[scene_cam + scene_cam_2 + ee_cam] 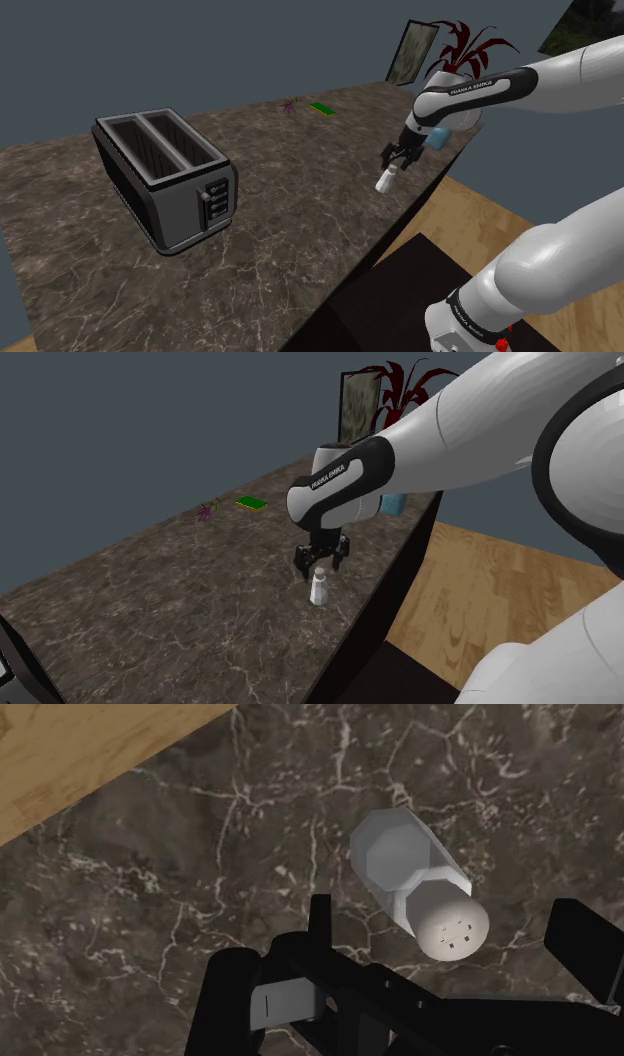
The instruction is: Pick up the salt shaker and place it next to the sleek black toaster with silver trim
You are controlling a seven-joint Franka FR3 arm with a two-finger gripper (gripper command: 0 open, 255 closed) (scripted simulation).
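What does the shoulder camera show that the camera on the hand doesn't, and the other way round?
The shoulder view adds the black toaster with silver trim, a green pad and a red-leaved plant. The wrist view adds the holes in the cap of the salt shaker, which sits untouched between the open fingers. Both share the shaker, the gripper, the marbled counter and the wood floor.

The purple thing (289, 104) is too small to identify.
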